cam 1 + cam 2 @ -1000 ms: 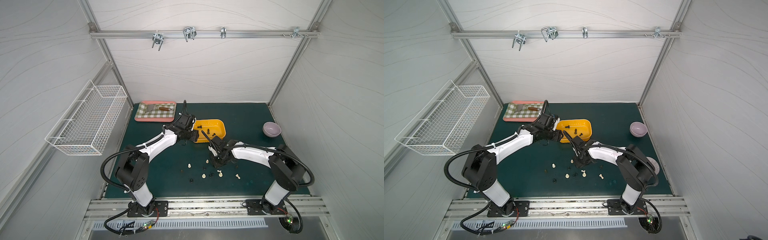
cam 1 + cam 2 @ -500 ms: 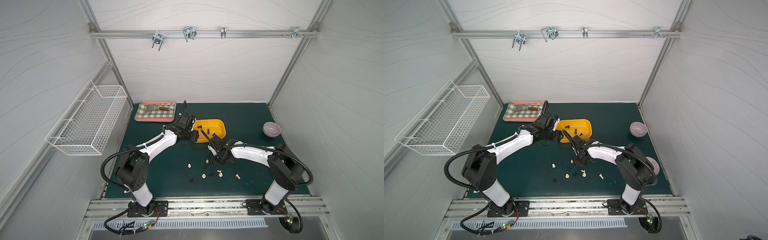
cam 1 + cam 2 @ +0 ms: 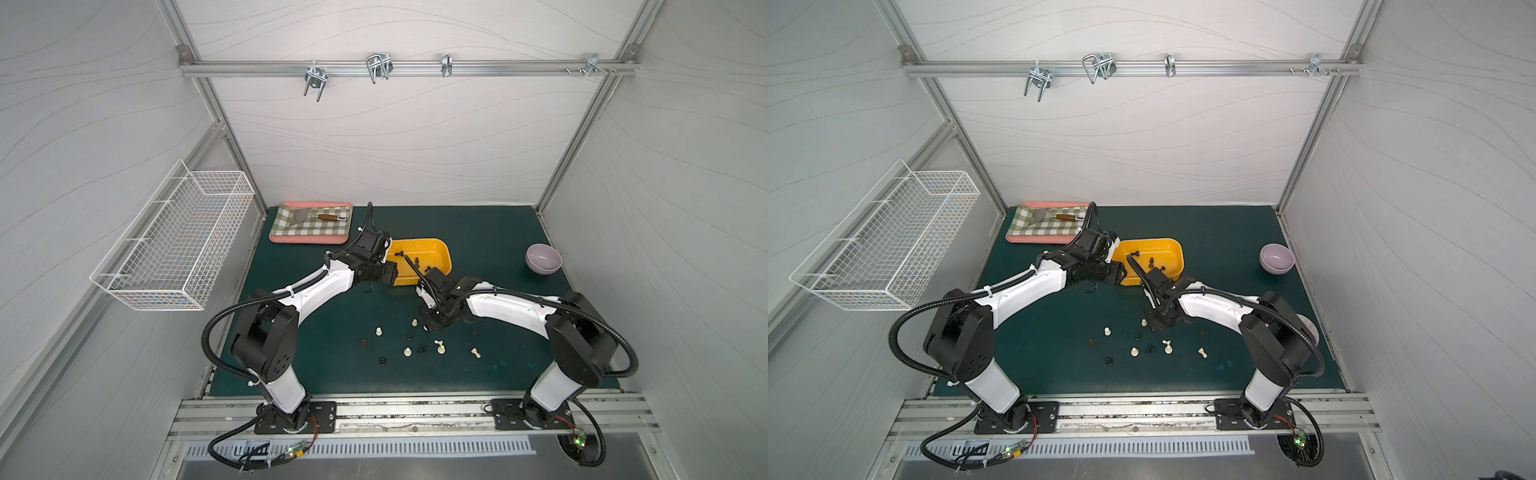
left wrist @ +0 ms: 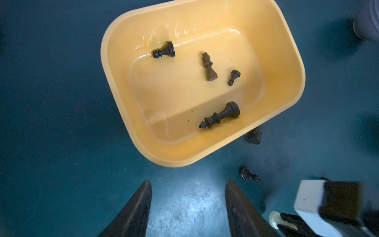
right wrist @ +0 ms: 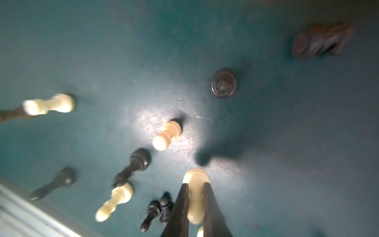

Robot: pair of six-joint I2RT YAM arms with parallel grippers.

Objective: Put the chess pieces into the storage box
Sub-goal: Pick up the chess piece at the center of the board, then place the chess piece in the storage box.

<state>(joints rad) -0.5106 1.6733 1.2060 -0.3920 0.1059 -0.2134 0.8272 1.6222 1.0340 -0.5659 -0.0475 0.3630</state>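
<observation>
The right gripper (image 5: 195,184) is clamped on a cream-white chess piece (image 5: 194,205) (blurred, probably a pawn), with other pieces (image 5: 167,134) scattered on the tabletop (image 5: 287,143) beyond it. The left gripper (image 4: 188,182) hangs released, the storage box (image 4: 114,61) just ahead, holding four black pieces (image 4: 221,115).

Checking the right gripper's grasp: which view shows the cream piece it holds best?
The right wrist view: the cream piece is close up, pinched by the right gripper. In both top views the gripper nearly hides it; the left wrist view catches only a cream sliver.
</observation>
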